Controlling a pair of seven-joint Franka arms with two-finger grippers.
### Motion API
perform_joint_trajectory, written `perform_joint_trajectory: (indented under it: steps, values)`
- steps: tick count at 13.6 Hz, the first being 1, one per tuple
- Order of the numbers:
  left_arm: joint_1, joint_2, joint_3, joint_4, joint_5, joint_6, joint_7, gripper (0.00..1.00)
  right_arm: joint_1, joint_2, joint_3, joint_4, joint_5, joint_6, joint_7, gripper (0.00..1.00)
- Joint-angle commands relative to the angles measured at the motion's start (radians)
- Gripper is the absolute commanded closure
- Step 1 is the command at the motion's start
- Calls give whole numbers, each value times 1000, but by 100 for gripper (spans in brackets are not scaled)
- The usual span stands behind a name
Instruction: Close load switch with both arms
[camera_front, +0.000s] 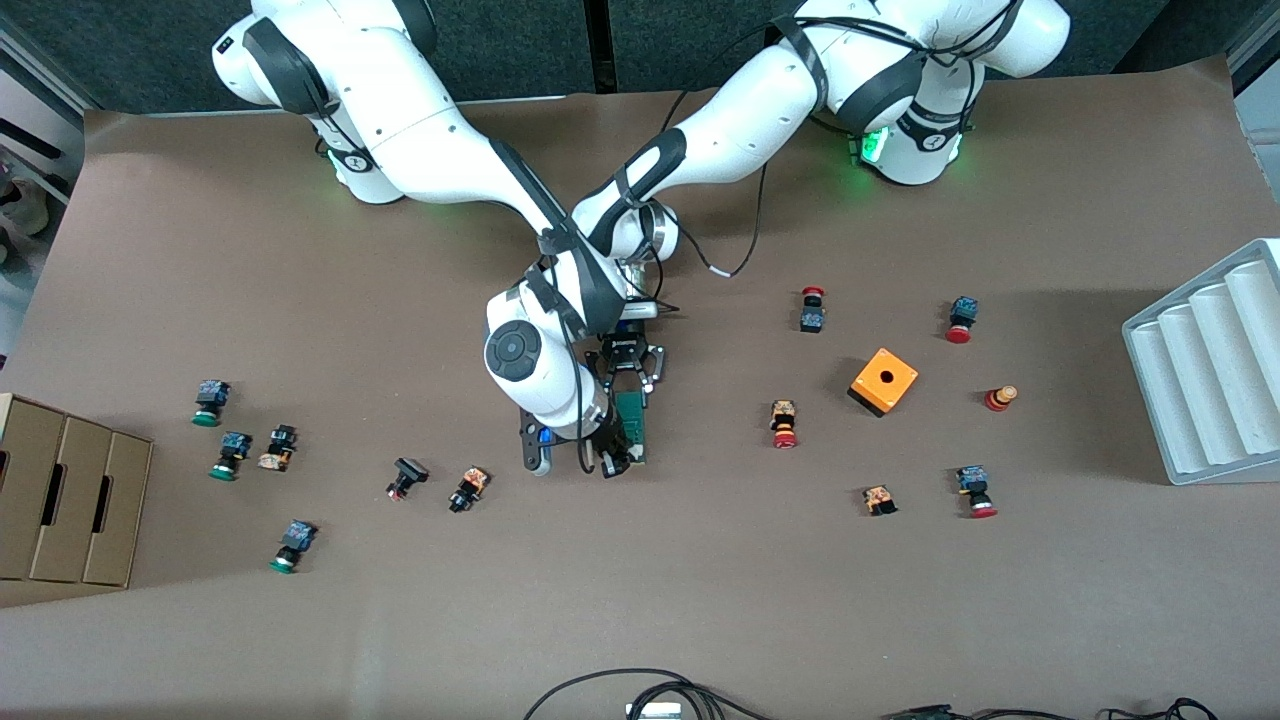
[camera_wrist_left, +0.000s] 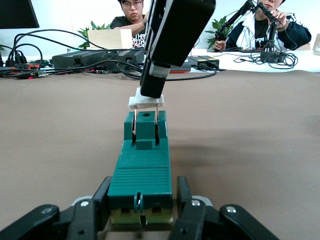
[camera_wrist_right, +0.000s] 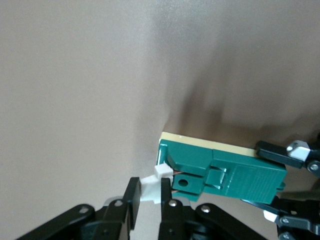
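The load switch (camera_front: 632, 418) (camera_wrist_left: 142, 167) (camera_wrist_right: 235, 175), a dark-green block, lies flat at mid-table. My left gripper (camera_front: 636, 388) (camera_wrist_left: 142, 200) is shut on the end of the block nearer the robots' bases, one finger on each side. The white sliding piece (camera_wrist_left: 146, 101) (camera_wrist_right: 161, 171) stands lifted off the other end on two copper prongs. My right gripper (camera_front: 612, 462) (camera_wrist_right: 149, 192) (camera_wrist_left: 152, 85) is at that end, nearer the front camera, with its fingers (camera_wrist_right: 132, 200) shut on the white piece.
An orange cube (camera_front: 883, 381) and red-capped push buttons (camera_front: 784, 423) lie toward the left arm's end, beside a grey ribbed tray (camera_front: 1210, 370). Green-capped buttons (camera_front: 232, 455) and a cardboard box (camera_front: 65, 500) are toward the right arm's end. Two small buttons (camera_front: 468, 490) lie close to the right gripper.
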Motion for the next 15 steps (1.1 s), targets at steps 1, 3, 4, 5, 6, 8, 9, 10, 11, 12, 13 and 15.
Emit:
perform_joint_trajectory:
  steps: [1, 3, 4, 5, 6, 8, 9, 10, 11, 12, 13, 15]
  values:
    - [-4, 12, -3, 13, 14, -15, 2, 42, 0, 41, -7, 41, 38, 16, -7, 77]
    - [-4, 12, -3, 13, 12, -15, 2, 42, 0, 45, -7, 41, 38, 17, -7, 77]
    - [-4, 12, -2, 13, 12, -15, 2, 43, 0, 48, -7, 41, 38, 19, -7, 77]
    - [-4, 12, -1, 13, 14, -15, 2, 43, 0, 51, -7, 41, 38, 20, -7, 77]
    - [-4, 12, -3, 13, 14, -15, 1, 43, 0, 58, -7, 43, 38, 22, -7, 76]
    - [-4, 12, -3, 13, 14, -15, 2, 43, 0, 67, -7, 58, 37, 22, -7, 76]
    - [-4, 12, -3, 13, 14, -15, 2, 43, 0, 67, -7, 58, 37, 22, -7, 76]
    - [-4, 12, -2, 13, 14, -15, 2, 43, 0, 65, -7, 58, 37, 19, -7, 76]
    - [-4, 12, -3, 13, 14, -15, 2, 43, 0, 62, -7, 58, 37, 16, -5, 76]
    - [-4, 12, -3, 13, 14, -15, 2, 43, -2, 55, -8, 58, 37, 8, -5, 76]
    - [-4, 12, -3, 13, 14, -15, 2, 43, -9, 39, -17, 64, 37, -24, -5, 74]
    - [-4, 12, -3, 15, 12, -15, 2, 27, -41, -2, -28, 98, 26, -120, -14, 32]
